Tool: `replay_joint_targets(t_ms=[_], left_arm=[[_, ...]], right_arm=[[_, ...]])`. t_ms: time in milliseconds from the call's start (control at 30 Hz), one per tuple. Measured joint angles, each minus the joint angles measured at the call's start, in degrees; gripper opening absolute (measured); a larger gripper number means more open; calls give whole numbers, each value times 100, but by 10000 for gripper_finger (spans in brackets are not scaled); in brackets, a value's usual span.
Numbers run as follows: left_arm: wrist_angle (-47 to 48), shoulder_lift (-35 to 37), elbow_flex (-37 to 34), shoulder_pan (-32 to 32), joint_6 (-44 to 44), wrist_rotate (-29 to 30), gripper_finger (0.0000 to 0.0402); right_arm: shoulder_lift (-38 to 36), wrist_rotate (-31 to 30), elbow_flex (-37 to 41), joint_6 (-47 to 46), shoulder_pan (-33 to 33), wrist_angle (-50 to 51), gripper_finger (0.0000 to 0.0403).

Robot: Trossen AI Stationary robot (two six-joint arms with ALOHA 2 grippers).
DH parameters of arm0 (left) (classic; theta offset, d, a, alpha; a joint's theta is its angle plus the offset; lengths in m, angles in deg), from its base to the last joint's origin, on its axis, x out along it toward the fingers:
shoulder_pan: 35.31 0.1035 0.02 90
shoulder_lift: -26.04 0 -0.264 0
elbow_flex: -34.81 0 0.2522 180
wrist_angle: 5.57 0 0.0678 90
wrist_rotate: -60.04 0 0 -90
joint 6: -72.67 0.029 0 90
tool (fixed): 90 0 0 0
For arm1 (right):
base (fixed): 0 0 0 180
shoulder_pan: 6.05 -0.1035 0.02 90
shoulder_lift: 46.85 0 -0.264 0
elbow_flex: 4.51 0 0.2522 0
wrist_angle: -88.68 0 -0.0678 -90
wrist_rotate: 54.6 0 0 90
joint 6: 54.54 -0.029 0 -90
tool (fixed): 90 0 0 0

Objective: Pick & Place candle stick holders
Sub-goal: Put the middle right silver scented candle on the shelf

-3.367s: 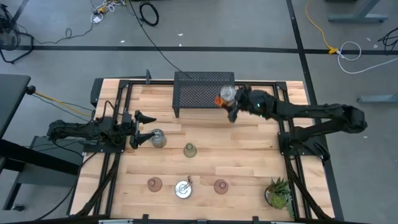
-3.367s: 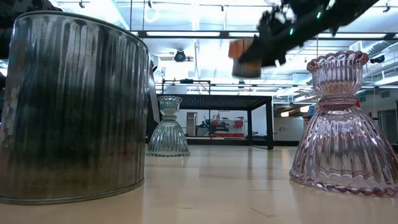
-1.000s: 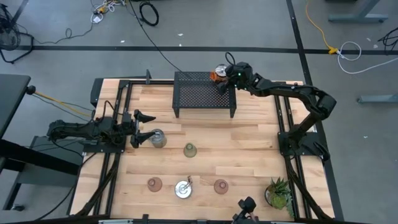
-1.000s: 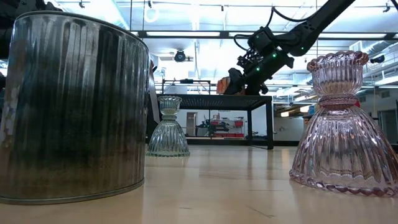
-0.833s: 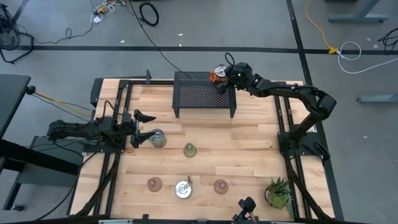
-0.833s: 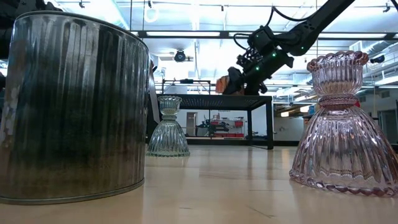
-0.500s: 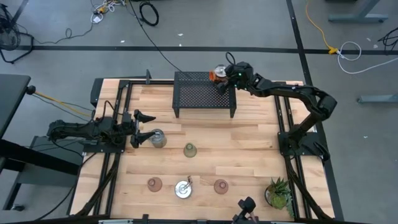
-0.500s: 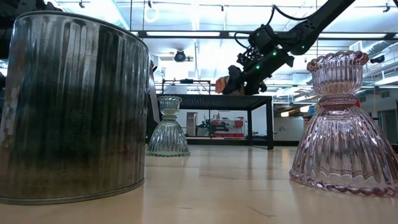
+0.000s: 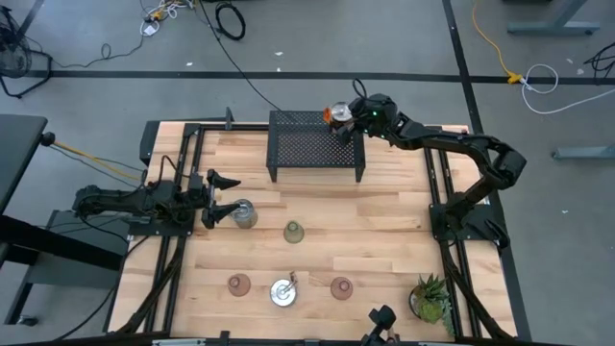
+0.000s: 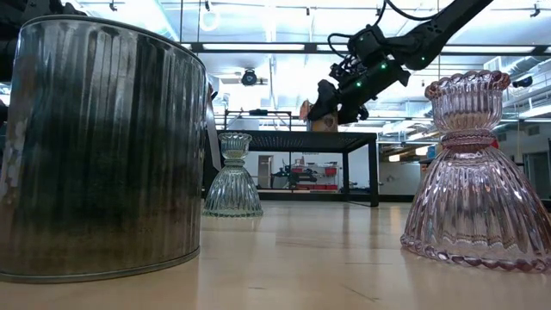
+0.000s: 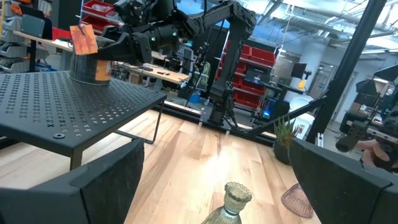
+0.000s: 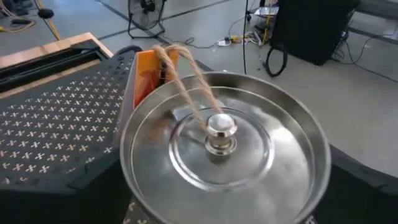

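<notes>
I've set the grey metal can with the orange tag on the far right corner of the black mesh rack (image 9: 307,149), so this placing looks done. My right gripper (image 9: 348,120) is beside it, fingers spread; I think it no longer touches the can, though from above the two overlap. My left gripper (image 9: 219,197) waits open beside the silver-topped holder (image 9: 244,213) on the table (image 9: 384,240). Next I should draw my right arm clear without tipping the can. Only my right wrist view shows its knob and twine.
</notes>
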Motion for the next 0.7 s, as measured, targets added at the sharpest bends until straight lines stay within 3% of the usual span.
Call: replay_joint_targets(t_ms=[700], left_arm=[[1, 1, 0, 1, 5, 0, 399]], right_arm=[[-8, -70, 0, -2, 0, -265, 398]])
